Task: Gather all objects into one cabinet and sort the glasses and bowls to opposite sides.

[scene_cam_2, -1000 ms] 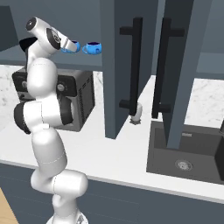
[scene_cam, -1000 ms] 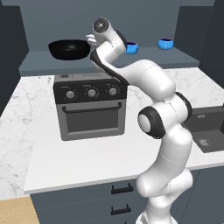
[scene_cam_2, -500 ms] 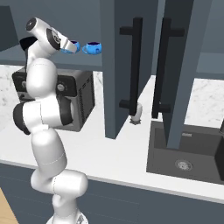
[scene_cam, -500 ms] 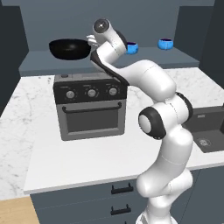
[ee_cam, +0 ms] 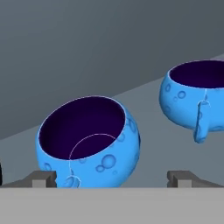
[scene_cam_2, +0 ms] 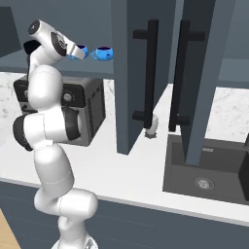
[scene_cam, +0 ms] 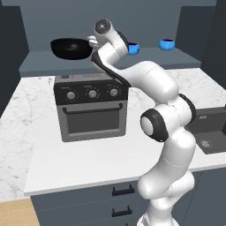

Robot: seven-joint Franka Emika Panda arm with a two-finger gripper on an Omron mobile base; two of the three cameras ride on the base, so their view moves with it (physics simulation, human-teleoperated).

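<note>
Cup point(ee_cam: 89, 140) between spread fingers point(ee_cam: 43, 178), apart from second cup point(ee_cam: 197, 98).

Glossy black bowl point(scene_cam: 70, 47), bright-blue cups point(ee_cam: 89, 142) with pitted, dimpled skins, white marbled countertop point(scene_cam: 26, 132), matt slate cabinet point(scene_cam: 106, 59).

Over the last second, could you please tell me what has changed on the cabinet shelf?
The black bowl shifted slightly toward the cups. The end effector stays open around the nearer blue cup, the other blue cup stands apart beside it, and the black bowl sits at the shelf's far side.
</note>
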